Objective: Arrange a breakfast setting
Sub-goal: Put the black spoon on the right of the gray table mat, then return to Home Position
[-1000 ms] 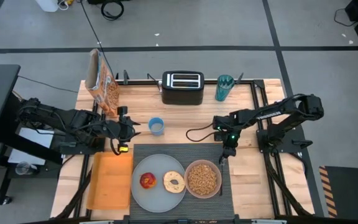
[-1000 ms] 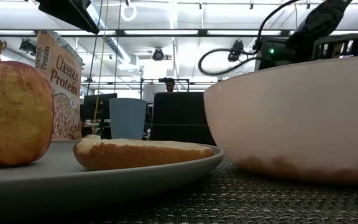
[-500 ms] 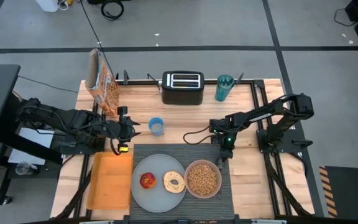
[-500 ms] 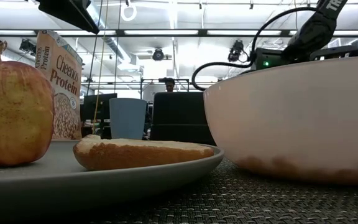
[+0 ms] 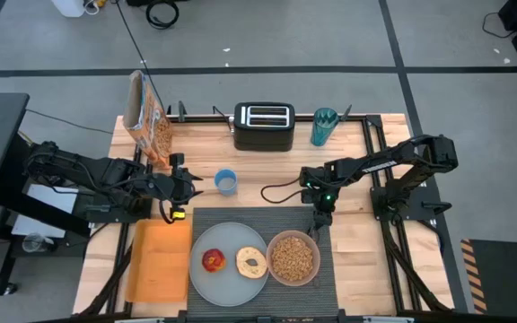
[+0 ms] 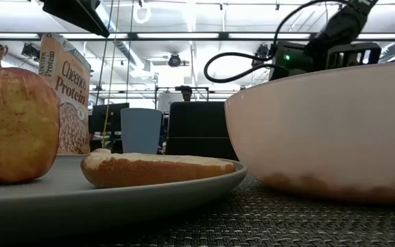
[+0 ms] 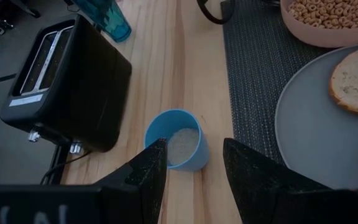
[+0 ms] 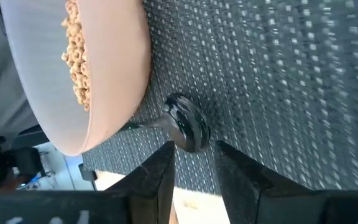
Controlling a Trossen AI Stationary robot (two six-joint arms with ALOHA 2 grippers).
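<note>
Hovering Over the Spoon Beside the Cereal Bowl

The dark grey placemat [image 5: 260, 256] serves as the landmark here. On it sit the pale grey plate [image 5: 227, 280], carrying the red apple [image 5: 213, 260] and the bagel half [image 5: 251, 261], and just beside the plate, toward the right arm, the pink bowl [image 5: 293, 257] filled with cereal rings. The spoon [image 8: 182, 124] lies flat on the mat right against the bowl's outer wall; its long axis runs along the weave, the handle slipping out of sight under the bowl's curve and the spoon's own bowl pointing away from it.

The right pincer [image 5: 317, 224] reaches in from the mat's far right corner, arm stretched low and angled down, its fingers [image 8: 157, 180] parted to either side of the spoon without touching it.

The left pincer [image 5: 188, 186] waits off the mat's far left corner, open, facing the small blue cup [image 7: 174, 140] on the bare worktop [image 5: 205, 148]. The orange cereal box [image 5: 146, 117] stands upright well beyond that corner.
</note>
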